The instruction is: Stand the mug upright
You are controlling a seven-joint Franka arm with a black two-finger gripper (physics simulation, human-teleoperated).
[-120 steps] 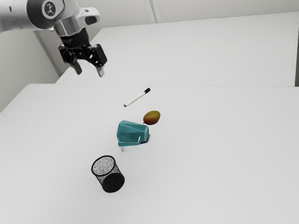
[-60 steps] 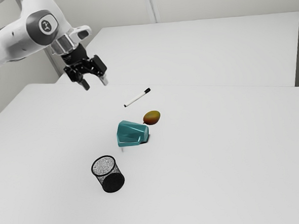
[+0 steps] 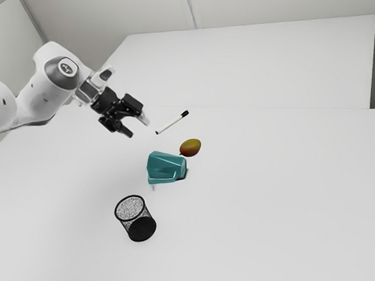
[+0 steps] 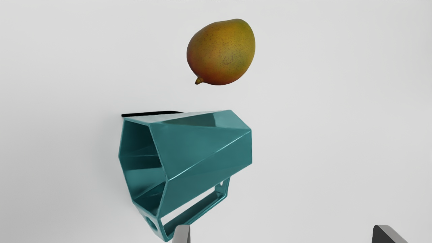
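Note:
Up and to the left of the mug in the exterior view, my gripper hangs above the table with its fingers apart and nothing between them. The teal faceted mug lies on its side on the tabletop. From the wrist view, the mug shows its open mouth and its long handle, which is on the side facing my gripper. One fingertip overlaps the handle's end in that picture; whether they touch cannot be told, though the exterior view has the hand apart from the mug.
A mango lies close beside the mug, on the side away from the handle. A black mesh cup stands tilted-looking nearer the exterior camera. Beyond the mango is a white marker with a black cap. All are on the white table.
My hand has moved down and toward the exterior view's right, nearer the mug, and has tilted. The mug, mango, marker and mesh cup have stayed where they were.

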